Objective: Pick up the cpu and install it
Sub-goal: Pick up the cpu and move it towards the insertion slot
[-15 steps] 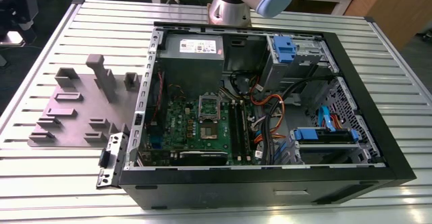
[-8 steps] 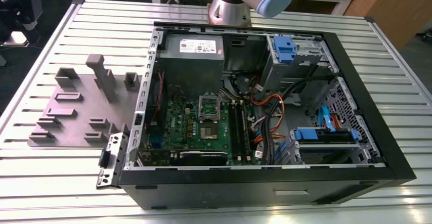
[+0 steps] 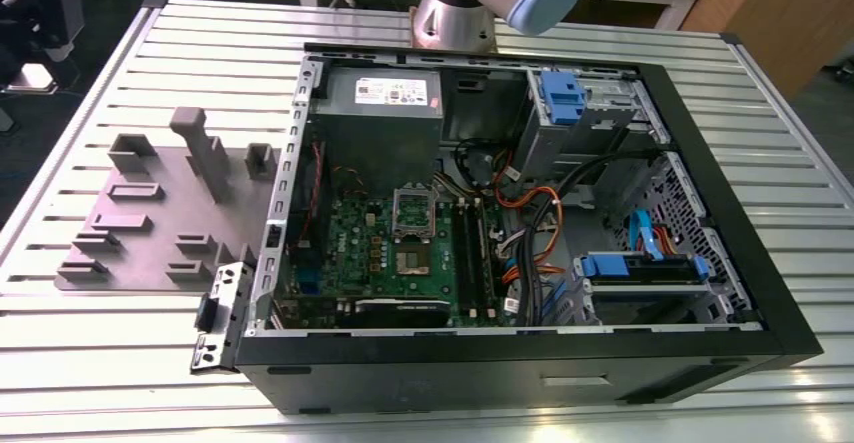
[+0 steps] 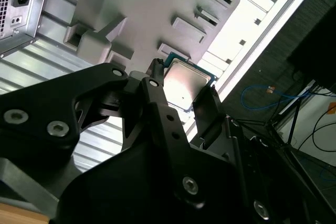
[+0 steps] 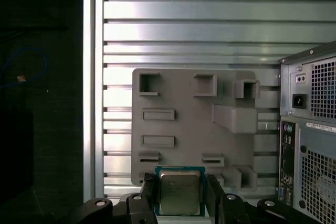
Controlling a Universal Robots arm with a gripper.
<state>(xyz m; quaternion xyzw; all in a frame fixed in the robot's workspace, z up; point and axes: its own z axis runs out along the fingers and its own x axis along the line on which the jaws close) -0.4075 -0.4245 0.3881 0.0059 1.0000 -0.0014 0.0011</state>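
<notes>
The cpu (image 5: 179, 195), a small flat square chip with a silvery metal top and a green-blue rim, sits between the two black fingers of my gripper (image 5: 180, 183). The gripper is shut on its opposite edges. In the second wrist view the cpu (image 4: 185, 83) is again clamped in the gripper (image 4: 184, 90), held well above the grey fixture plate (image 4: 152, 9). The open computer case (image 3: 694, 163) lies on its side in the exterior view, with the green motherboard (image 3: 380, 263) and its silver socket frame (image 3: 414, 208) exposed.
The grey fixture plate (image 3: 160, 228) with raised holders lies on the slatted metal table (image 3: 107, 343) at the exterior view's left of the case. The arm's base (image 3: 461, 8) stands behind the case. Cables (image 3: 534, 233), blue drive brackets (image 3: 641, 266) and a power supply (image 3: 380, 98) crowd the case interior.
</notes>
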